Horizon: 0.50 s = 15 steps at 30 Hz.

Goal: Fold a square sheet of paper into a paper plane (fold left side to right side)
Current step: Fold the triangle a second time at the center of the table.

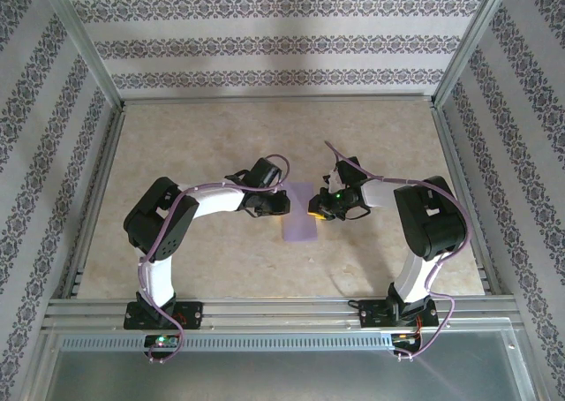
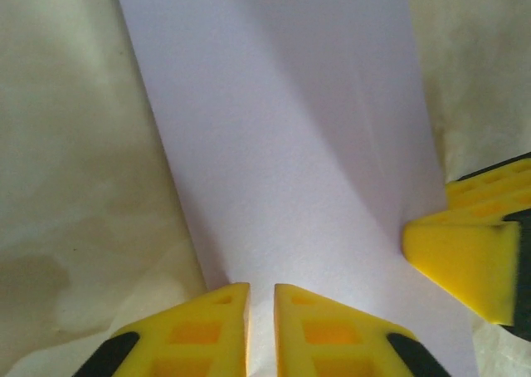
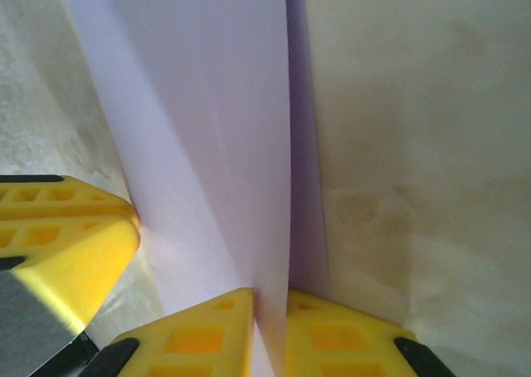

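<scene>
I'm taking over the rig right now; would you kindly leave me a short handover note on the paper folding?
Left hand: jaws nearly together at the edge of the square sheet of paper; grip unclear.
Right hand: part open at the sheet's opposite edge, where two layers meet.
Sheet: on the table between the hands, a narrow doubled strip, so the left-to-right fold looks made.
Left to do: firm the crease, release, then the remaining plane folds.
</scene>
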Available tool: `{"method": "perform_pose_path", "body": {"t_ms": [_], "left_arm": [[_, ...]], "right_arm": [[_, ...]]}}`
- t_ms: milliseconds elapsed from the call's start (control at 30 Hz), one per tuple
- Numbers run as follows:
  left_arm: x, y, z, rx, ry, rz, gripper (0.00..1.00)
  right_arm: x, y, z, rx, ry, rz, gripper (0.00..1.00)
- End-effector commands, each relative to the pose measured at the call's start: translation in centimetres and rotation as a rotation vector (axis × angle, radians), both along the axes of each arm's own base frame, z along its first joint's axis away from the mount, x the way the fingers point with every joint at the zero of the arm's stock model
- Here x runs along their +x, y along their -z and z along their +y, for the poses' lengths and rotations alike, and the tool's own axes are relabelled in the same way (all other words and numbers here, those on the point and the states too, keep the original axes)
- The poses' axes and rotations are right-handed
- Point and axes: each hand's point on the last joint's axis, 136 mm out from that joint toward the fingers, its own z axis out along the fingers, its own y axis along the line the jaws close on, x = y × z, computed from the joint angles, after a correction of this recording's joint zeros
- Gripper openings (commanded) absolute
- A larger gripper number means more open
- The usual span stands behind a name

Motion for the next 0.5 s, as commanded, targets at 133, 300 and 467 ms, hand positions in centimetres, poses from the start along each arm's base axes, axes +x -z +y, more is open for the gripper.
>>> {"method": "perform_pose_path", "body": {"t_ms": [133, 300, 467], "left_arm": [[0.4, -3.5, 0.2, 0.024, 0.021, -0.095, 0.31], [-0.7, -7.7, 1.4, 0.022, 0.061, -0.256, 0.41], [-4.2, -10.0, 1.0, 0.070, 0.182, -0.411, 0.54]], "right_arm": [[0.2, -0.2, -0.5, -0.015, 0.000, -0.018, 0.14], [0.5, -1.9, -0.1, 0.022, 0.037, -0.010, 0.14], [0.3, -2.5, -0.1, 0.025, 0.068, 0.042, 0.14]]}}
